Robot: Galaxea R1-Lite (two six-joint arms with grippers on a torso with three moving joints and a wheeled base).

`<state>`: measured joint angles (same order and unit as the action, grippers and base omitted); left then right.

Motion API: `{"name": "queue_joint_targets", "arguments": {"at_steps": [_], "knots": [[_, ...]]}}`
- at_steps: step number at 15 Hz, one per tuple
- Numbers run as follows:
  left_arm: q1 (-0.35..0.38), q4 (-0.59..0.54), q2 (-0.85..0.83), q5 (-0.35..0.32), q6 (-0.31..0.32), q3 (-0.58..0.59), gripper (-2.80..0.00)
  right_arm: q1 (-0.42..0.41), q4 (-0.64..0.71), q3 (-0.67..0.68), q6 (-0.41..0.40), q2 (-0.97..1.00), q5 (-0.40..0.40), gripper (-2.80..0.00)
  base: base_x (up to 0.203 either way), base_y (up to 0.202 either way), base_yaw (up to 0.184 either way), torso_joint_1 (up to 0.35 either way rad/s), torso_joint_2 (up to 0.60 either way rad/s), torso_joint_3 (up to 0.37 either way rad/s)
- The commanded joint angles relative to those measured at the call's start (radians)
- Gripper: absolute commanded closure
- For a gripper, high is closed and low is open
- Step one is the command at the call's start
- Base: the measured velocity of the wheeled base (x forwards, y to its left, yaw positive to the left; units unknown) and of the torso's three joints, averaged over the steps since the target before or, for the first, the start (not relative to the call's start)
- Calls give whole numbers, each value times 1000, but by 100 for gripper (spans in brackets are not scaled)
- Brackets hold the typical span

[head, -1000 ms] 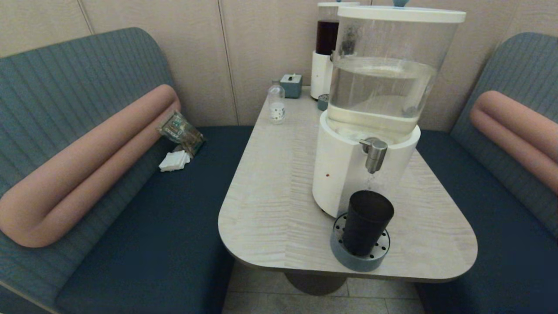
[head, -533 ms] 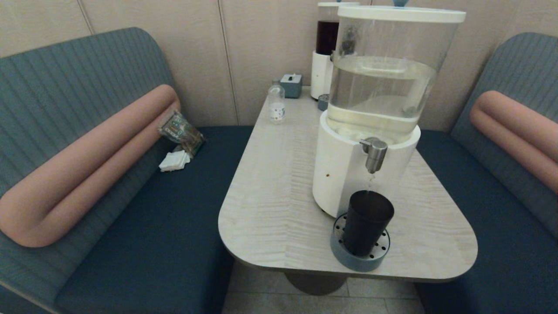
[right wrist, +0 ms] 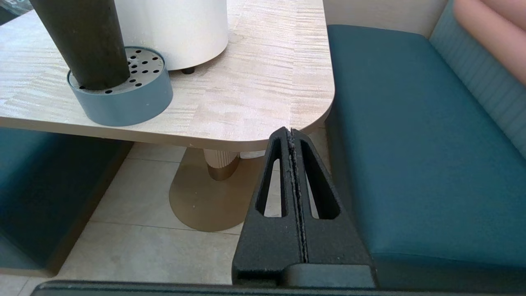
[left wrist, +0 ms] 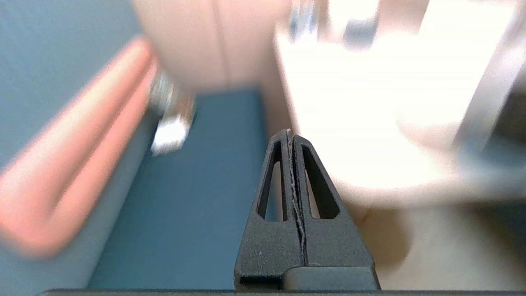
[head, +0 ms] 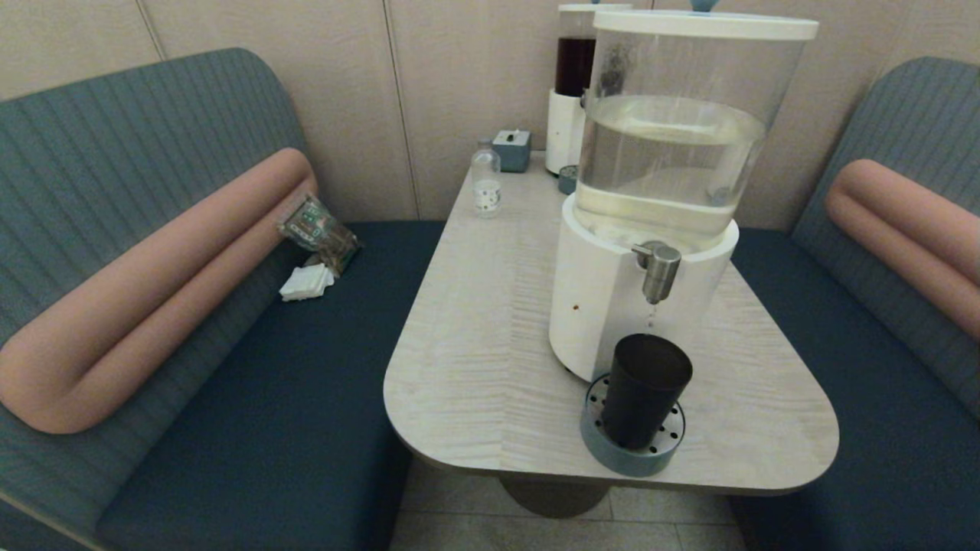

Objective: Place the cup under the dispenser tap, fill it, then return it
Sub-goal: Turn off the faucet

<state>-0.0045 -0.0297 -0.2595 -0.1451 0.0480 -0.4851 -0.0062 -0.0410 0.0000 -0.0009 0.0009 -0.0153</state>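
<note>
Compared with a second earlier, the scene had hardly changed: only a thin drip hung below the dispenser tap [head: 658, 272], and the cup [head: 643, 390] remained where it was. The cup stood upright on the perforated blue-grey drip tray [head: 612, 451] on the tabletop [head: 475, 337], directly under the tap. The right gripper [right wrist: 291, 133], jaws pressed together and empty, hung below the tabletop's near corner, well apart from the cup. The left gripper [left wrist: 290, 133], likewise closed on nothing, was rising just off the tabletop's left edge.

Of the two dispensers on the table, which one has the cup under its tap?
The large clear water dispenser at the front: the cup stands below its steel tap. The narrower dark-liquid dispenser stands behind.
</note>
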Motion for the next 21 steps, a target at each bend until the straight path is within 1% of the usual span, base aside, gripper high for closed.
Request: {"name": "queue_joint_targets", "arguments": {"at_steps": [1,2,3,4,5,6,7,8,9,10,11,12,13,14,15,16,17,18,19,20,21], "knots": [[-3,51,-384,-28,-90,-258,0,0,0,15,-1,2,0,0,0,0,0,0,0,0],[-3,75,-510,-72,-125,-350,0,0,0,14,-1,2,0,0,0,0,0,0,0,0],[-4,95,-637,-153,-156,-433,0,0,-2,15,-1,2,0,0,0,0,0,0,0,0],[-6,107,-753,-271,-177,-500,0,0,0,14,-1,2,0,0,0,0,0,0,0,0],[-9,104,-852,-384,-185,-560,0,0,-1,15,-1,2,0,0,0,0,0,0,0,0],[-18,81,-952,-485,-183,-634,0,0,-1,15,-1,2,0,0,0,0,0,0,0,0],[-34,40,-1046,-567,-171,-718,0,0,0,15,-1,2,0,0,0,0,0,0,0,0],[-52,-2,-1128,-625,-156,-794,0,0,-2,14,-1,2,0,0,0,0,0,0,0,0],[-77,-37,-1200,-664,-143,-866,0,-1,-1,15,-1,2,0,0,0,0,0,0,0,0],[-114,-75,-1264,-693,-134,-941,0,0,-1,15,-1,2,0,0,0,0,0,0,0,0],[-172,-119,-1309,-714,-133,-997,0,0,0,15,-1,2,0,0,0,0,0,0,0,0],[-233,-155,-1334,-728,-149,-1020,0,0,0,15,-1,2,0,0,0,0,0,0,0,0],[-289,-172,-1356,-744,-210,-1025,0,0,0,15,-1,2,0,0,0,0,0,0,0,0],[-327,-170,-1389,-756,-268,-1023,0,0,0,14,-1,2,0,0,0,0,0,0,0,0],[-342,-141,-1425,-754,-269,-1017,0,0,-2,14,-1,2,0,0,0,0,0,0,0,0],[-357,-105,-1462,-738,-249,-1019,0,0,0,14,-1,2,0,0,0,0,0,0,0,0],[-369,-96,-1498,-712,-196,-1041,0,0,0,14,-1,2,0,0,0,0,0,0,0,0],[-374,-112,-1531,-692,-126,-1086,0,0,0,15,-1,2,0,0,0,0,0,0,0,0],[-378,-184,-1552,-674,-61,-1148,0,0,0,14,-1,2,0,0,0,0,0,0,0,0],[-390,-298,-1566,-658,-17,-1220,0,0,-1,14,-1,2,0,0,0,0,0,0,0,0],[-406,-388,-1579,-641,8,-1292,0,0,-2,14,-1,2,0,0,0,0,0,0,0,0]]}}
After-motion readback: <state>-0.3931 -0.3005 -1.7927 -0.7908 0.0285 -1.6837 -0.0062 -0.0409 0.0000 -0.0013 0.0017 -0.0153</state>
